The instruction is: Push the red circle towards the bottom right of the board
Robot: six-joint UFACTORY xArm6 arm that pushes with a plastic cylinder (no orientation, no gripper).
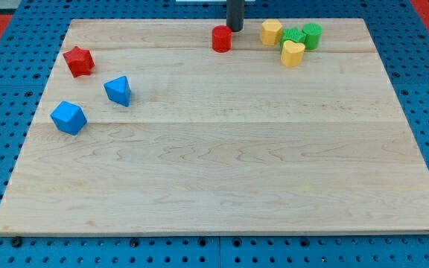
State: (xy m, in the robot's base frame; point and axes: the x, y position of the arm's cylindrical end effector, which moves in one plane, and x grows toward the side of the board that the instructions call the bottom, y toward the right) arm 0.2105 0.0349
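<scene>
The red circle (221, 39) is a short red cylinder near the top middle of the wooden board (222, 179). My tip (234, 29) is the lower end of a dark rod coming down from the view's top. It stands just to the upper right of the red circle, very close to it or touching it.
A yellow block (270, 32), a green star-like block (293, 36), a green cylinder (312, 35) and a yellow heart (293, 53) cluster at the top right. A red star (78, 61), a blue triangle-like block (118, 91) and a blue cube-like block (68, 117) sit at the left.
</scene>
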